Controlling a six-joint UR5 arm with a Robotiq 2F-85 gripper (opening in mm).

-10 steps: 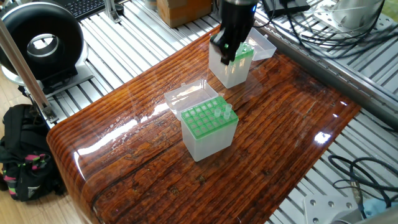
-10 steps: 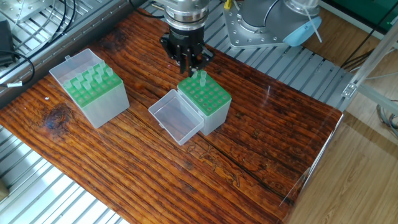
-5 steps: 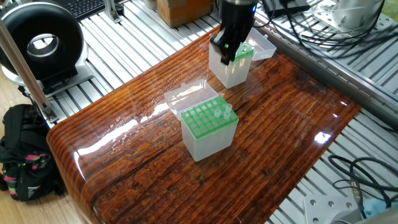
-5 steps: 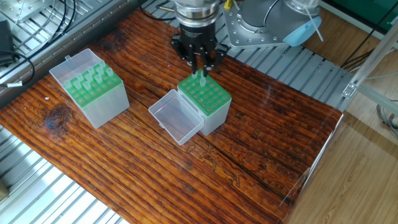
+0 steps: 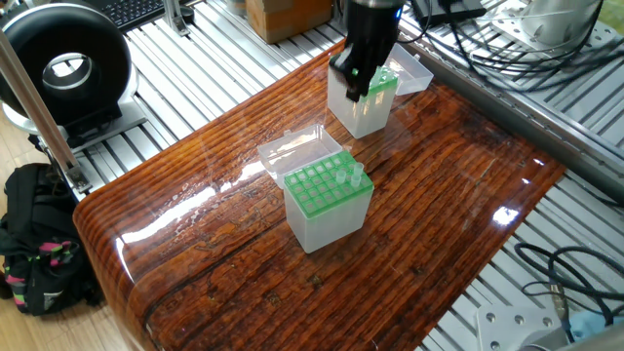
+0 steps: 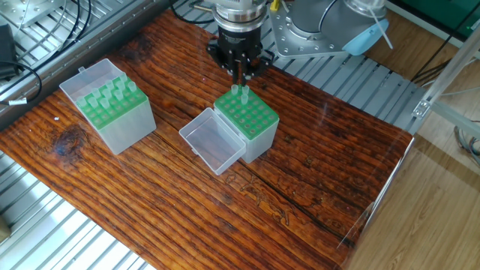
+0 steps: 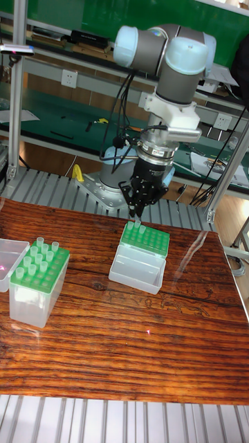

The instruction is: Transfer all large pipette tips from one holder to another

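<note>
Two clear holders with green racks stand on the wooden table. The left holder (image 6: 112,120) (image 7: 33,294) carries several large pipette tips (image 6: 112,91) (image 7: 40,255); in one fixed view it is the near box (image 5: 327,214). The middle holder (image 6: 251,124) (image 7: 142,252) has three tips (image 6: 239,91) (image 7: 131,225) upright at its back corner. My gripper (image 6: 241,75) (image 7: 136,210) (image 5: 356,86) hangs just above those three tips, pointing straight down. Its fingers stand close together. Whether a tip sits between them is not clear.
Each holder's clear lid lies open: one (image 6: 212,142) in front of the middle holder, one (image 6: 86,75) behind the left holder. The robot base (image 6: 322,26) is behind the table. A black round device (image 5: 63,63), a backpack (image 5: 34,244) and cables (image 5: 507,49) lie off the table.
The gripper moved right from beside the middle holder's back corner to over the tips, dipped toward them, then rose slightly. The holders have not moved.
</note>
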